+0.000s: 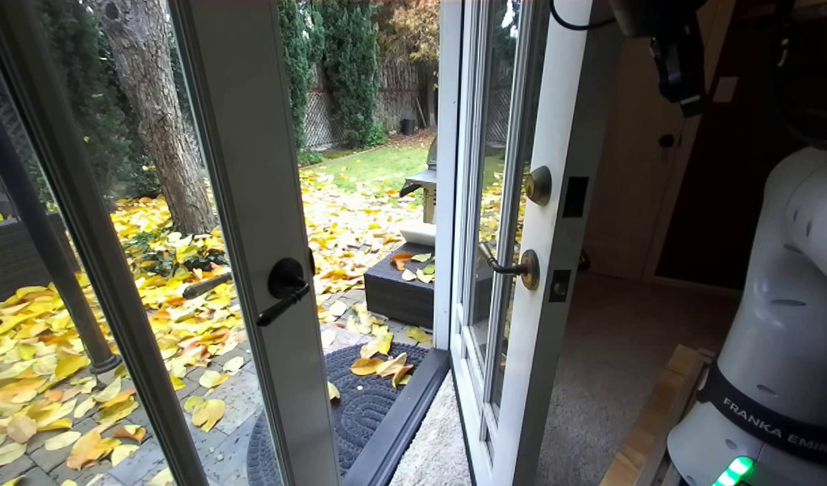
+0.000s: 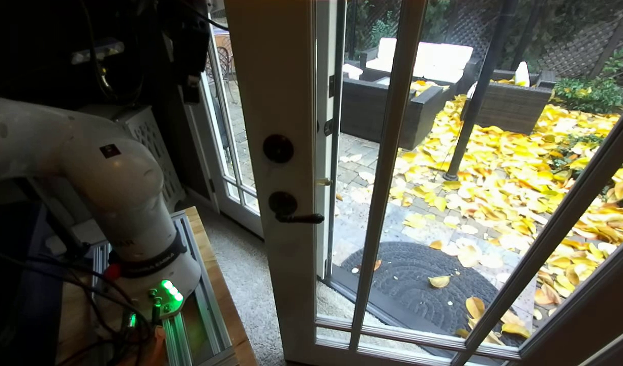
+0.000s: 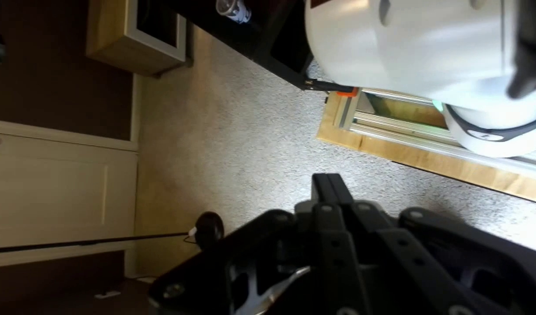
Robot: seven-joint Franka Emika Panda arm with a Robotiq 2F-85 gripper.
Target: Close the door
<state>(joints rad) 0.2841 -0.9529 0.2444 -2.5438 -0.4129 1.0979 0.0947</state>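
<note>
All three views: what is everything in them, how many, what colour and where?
Open French door: one, white-framed, angled indoors
Second French door: one, greyish-white frame, foreground of an exterior view
Deadbolt: one, brass, on the open door
Lever: one, brass, below the deadbolt
Dark levers: at least two, blackish, on both French doors
Doormat: one, dark grey, outdoors
Fallen leaves: many, mostly yellow, outdoors
Tree trunk: one, greyish-brown, outdoors
Patio seats: at least two, dark, outdoors
Carpet: one, pale, indoors
Cabinet: one, light wood, wrist view
Cup: one, clear, wrist view
Panelled door: one, cream, wrist view
Robot arm: one, white, beside the open door
Fingers: two, black, tips together, wrist view
</note>
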